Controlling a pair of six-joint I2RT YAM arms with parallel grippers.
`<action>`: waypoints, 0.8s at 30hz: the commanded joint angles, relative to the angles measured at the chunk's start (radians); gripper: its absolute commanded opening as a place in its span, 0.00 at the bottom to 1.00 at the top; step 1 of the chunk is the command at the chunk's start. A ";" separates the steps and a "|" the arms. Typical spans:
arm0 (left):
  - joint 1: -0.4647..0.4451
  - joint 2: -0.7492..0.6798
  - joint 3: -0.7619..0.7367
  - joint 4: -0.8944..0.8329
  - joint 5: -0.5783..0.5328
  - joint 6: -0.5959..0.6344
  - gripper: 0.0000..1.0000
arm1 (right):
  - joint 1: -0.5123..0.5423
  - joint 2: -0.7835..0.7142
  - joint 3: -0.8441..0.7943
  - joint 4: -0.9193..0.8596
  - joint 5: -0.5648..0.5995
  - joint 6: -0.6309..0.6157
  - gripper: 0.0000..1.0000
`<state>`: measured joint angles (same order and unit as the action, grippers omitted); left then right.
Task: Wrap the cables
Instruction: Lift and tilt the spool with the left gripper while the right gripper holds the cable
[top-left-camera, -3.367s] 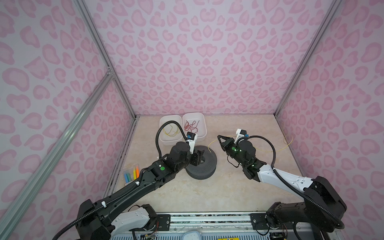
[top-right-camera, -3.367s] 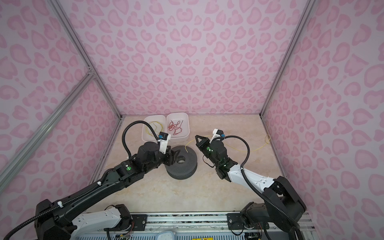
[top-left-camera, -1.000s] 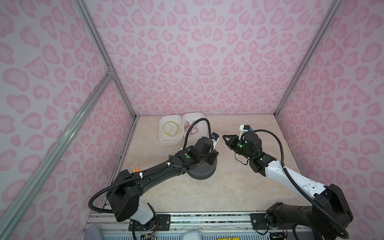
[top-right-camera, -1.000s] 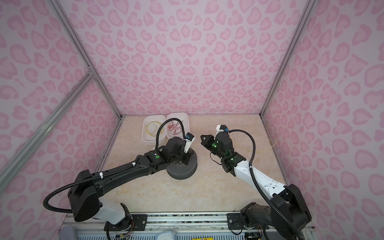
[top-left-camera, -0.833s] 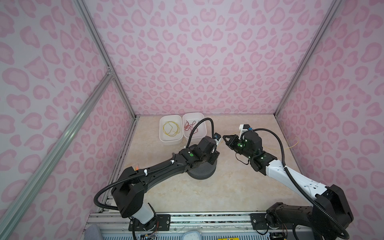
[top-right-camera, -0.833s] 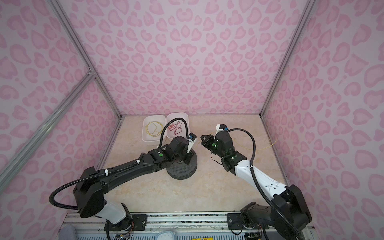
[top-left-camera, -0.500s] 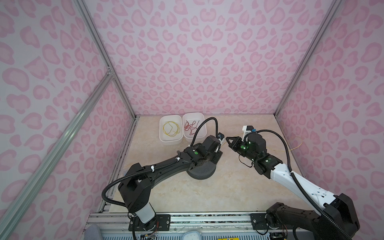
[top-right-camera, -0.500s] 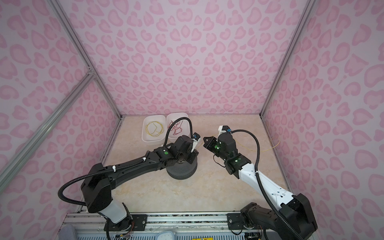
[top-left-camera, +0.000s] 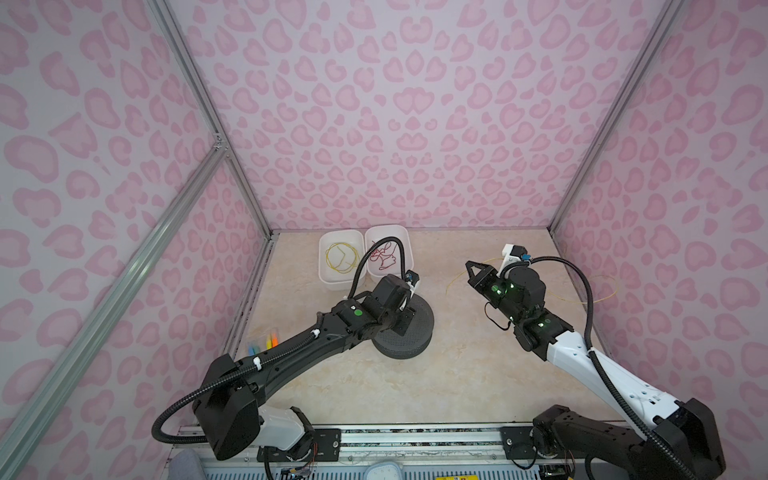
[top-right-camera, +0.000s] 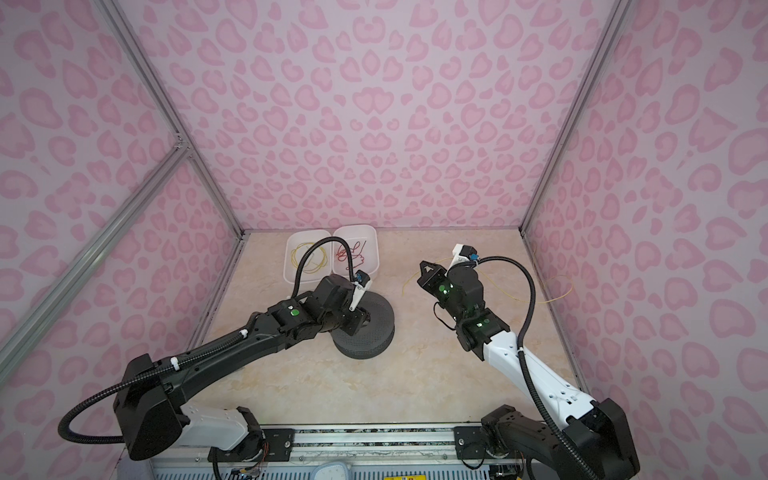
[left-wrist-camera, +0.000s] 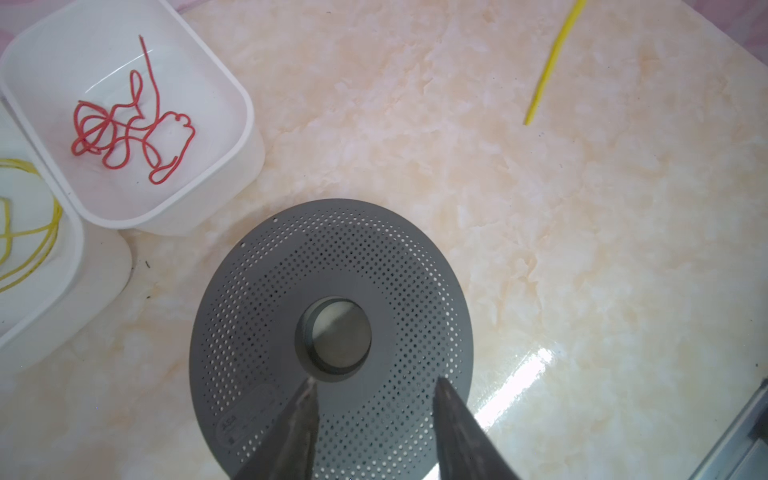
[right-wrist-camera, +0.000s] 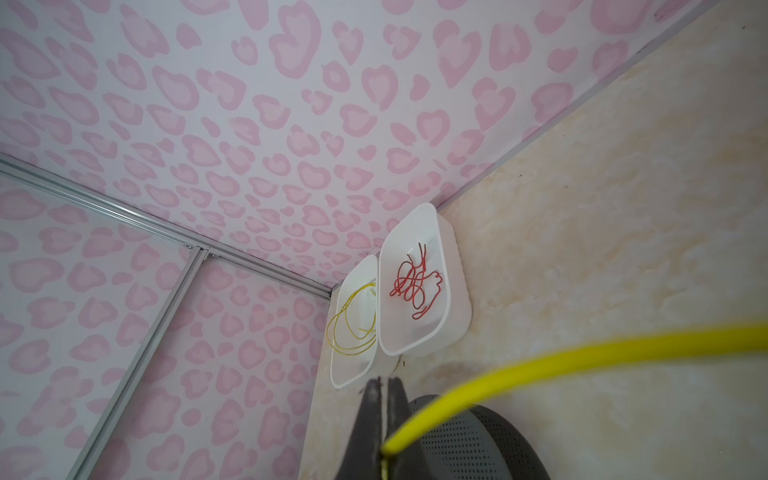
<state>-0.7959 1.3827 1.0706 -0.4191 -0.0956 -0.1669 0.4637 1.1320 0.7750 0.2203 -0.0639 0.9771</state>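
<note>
Yellow and glossy, the cable is a very thin, flexible wire. It is pinched between the right fingers, which are pressed fully together on it, raised above the worktop. In both top views it looks hair-fine. Its long axis runs roughly side to side across the right half of the worktop, from a loose curve near the right wall to the fingertips. A short free end droops past them, pointing down between those fingers and the grey spool, apart from it. The left fingers are spread partway and hold nothing, poised over the spool's perforated top by its centre hole. At the back, a second yellow cable lies coiled in a white tub, and a tangled red cable lies in the neighbouring tub.
</note>
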 joint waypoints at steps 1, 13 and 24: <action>0.080 -0.040 -0.069 0.034 -0.010 -0.144 0.57 | 0.001 0.001 -0.015 0.027 -0.036 0.005 0.00; 0.397 -0.114 -0.341 0.284 0.391 -0.367 0.81 | 0.001 -0.026 -0.069 0.059 -0.043 0.012 0.00; 0.444 0.011 -0.406 0.488 0.563 -0.424 0.78 | -0.004 -0.036 -0.082 0.072 -0.045 0.021 0.00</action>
<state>-0.3538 1.3758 0.6727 -0.0280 0.3977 -0.5743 0.4599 1.0973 0.6937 0.2653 -0.1123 1.0023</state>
